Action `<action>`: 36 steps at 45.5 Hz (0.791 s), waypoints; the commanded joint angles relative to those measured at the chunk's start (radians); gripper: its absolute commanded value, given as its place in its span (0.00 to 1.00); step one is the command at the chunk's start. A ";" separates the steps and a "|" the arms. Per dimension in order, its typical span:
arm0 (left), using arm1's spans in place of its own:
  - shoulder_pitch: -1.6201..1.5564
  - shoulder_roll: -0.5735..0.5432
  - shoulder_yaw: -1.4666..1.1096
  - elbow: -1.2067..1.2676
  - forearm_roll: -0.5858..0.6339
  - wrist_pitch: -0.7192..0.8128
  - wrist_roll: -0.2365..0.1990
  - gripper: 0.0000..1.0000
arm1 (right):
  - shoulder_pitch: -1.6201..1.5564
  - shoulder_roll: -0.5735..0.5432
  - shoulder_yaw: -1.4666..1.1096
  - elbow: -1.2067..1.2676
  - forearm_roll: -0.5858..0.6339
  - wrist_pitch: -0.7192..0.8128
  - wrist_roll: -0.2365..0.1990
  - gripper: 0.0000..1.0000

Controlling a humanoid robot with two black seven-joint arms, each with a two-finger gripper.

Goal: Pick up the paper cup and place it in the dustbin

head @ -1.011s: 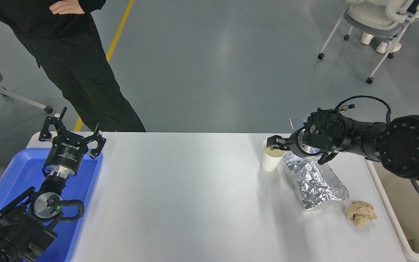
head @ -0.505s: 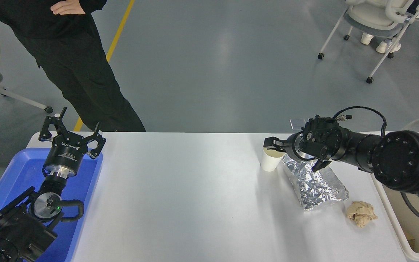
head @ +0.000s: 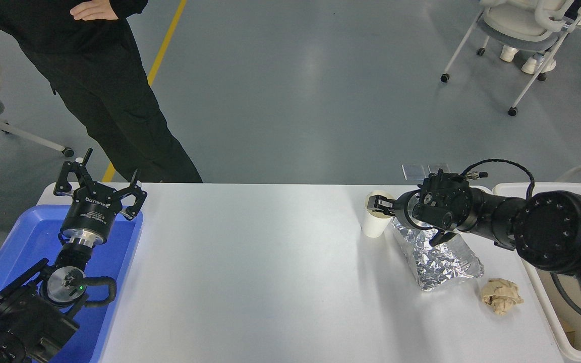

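Gripping paper cup [head: 374, 222] rim, right gripper [head: 377, 205] fingers pinched shut, cup upright on table [head: 250, 272].

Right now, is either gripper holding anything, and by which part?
The right gripper pinches the paper cup by its rim, one finger inside the mouth. The left gripper is open over the blue tray, holding nothing.
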 commanded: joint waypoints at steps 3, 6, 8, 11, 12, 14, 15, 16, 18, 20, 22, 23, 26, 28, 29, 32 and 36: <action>0.000 0.000 0.000 0.000 0.000 0.000 0.000 1.00 | 0.000 -0.003 0.019 0.007 0.000 -0.003 -0.001 0.38; 0.000 0.000 0.000 0.000 0.000 0.000 0.001 1.00 | 0.001 -0.004 0.021 0.007 0.000 -0.003 -0.001 0.35; 0.000 0.000 0.000 0.000 0.000 0.000 0.000 1.00 | 0.003 -0.004 0.021 0.008 0.001 -0.003 -0.001 0.30; 0.000 0.000 0.000 0.000 0.000 0.000 0.000 1.00 | 0.004 -0.004 0.022 0.011 0.001 -0.003 -0.001 0.21; 0.000 0.000 0.000 0.000 0.000 0.000 0.000 1.00 | 0.004 -0.006 0.022 0.013 0.003 -0.002 -0.001 0.18; 0.000 0.000 0.000 0.000 0.000 0.000 0.001 1.00 | 0.004 -0.006 0.022 0.017 0.003 -0.002 -0.001 0.14; 0.000 0.000 0.000 0.000 0.000 0.000 0.000 1.00 | 0.006 -0.007 0.024 0.020 0.003 -0.002 -0.001 0.13; 0.000 0.000 0.000 0.000 0.000 0.000 0.000 1.00 | 0.006 -0.007 0.024 0.020 0.003 -0.002 -0.001 0.13; 0.000 0.000 0.000 0.000 0.000 0.000 0.001 1.00 | 0.006 -0.007 0.024 0.020 0.003 -0.002 -0.001 0.13; 0.000 0.000 0.000 0.000 0.000 0.000 0.001 1.00 | 0.006 -0.007 0.024 0.022 0.003 -0.002 -0.002 0.09; 0.000 0.000 0.000 0.000 0.000 0.000 0.000 1.00 | 0.007 -0.009 0.024 0.023 0.004 0.003 -0.001 0.02; 0.000 0.000 0.000 0.000 0.000 0.000 0.000 1.00 | 0.008 -0.009 0.024 0.028 0.004 0.003 -0.001 0.00; 0.000 0.000 0.000 0.000 0.000 0.000 0.001 1.00 | 0.011 -0.012 0.024 0.042 0.004 0.006 -0.001 0.00; 0.000 0.000 0.000 0.000 0.000 0.000 0.000 1.00 | 0.012 -0.015 0.024 0.050 0.004 0.006 -0.001 0.00; 0.000 0.000 0.000 0.000 0.000 0.000 0.001 1.00 | 0.012 -0.015 0.024 0.053 0.004 0.006 -0.001 0.00; 0.000 0.000 0.000 0.000 0.000 0.000 0.001 1.00 | 0.012 -0.017 0.024 0.053 0.006 0.008 -0.001 0.00; 0.000 0.000 0.000 0.000 0.000 0.000 0.000 1.00 | 0.012 -0.020 0.035 0.056 0.007 0.008 -0.001 0.00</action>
